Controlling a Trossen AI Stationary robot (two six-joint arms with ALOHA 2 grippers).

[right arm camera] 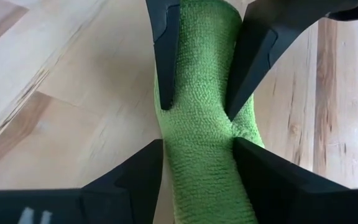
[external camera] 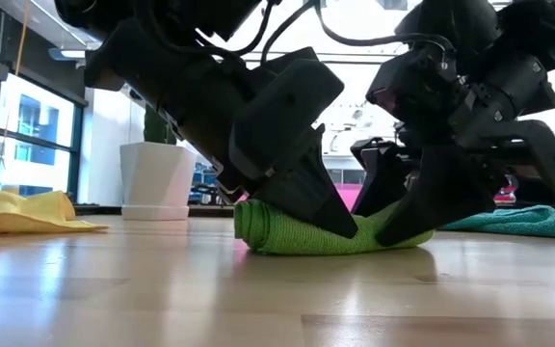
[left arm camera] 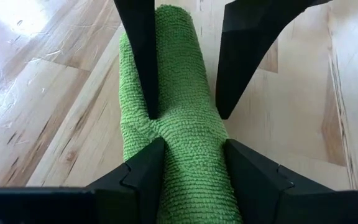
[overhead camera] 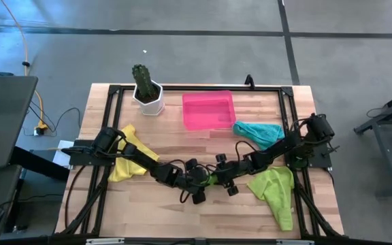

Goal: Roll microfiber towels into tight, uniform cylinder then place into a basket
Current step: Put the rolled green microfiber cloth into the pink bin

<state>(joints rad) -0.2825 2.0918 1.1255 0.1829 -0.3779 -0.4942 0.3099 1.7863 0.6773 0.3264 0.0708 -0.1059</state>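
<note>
The wooden desk (overhead camera: 169, 204) carries everything, with both dark arms reaching in from its two sides and meeting near the middle of its front half. The pink basket (overhead camera: 209, 109) sits toward the back of the desk, right of the white pot with the cactus (overhead camera: 148, 90), and nothing shows inside it. A loose lime green towel (overhead camera: 276, 190) lies spread out near the front right corner. A yellow towel (overhead camera: 126, 163) lies crumpled on the left side, partly under the left arm, and a teal towel (overhead camera: 259, 131) is bunched just beside the basket's right front corner.

Between the two arms lies the rolled lime green towel (external camera: 316, 231), a thick cylinder resting flat on the desk. The left tool (left arm camera: 192, 160) is clamped on one end of this roll, its two fingers (left arm camera: 146, 168) pressed against either side of the cloth. The right tool (right arm camera: 197, 163) grips the other end the same way, fingers squeezing the roll so the fabric bulges a little between them. Each wrist view shows the other arm's fingers pinching the roll farther along, so the two tools face each other along its length, close together. From table height the roll's left end pokes out past the left tool.
</note>
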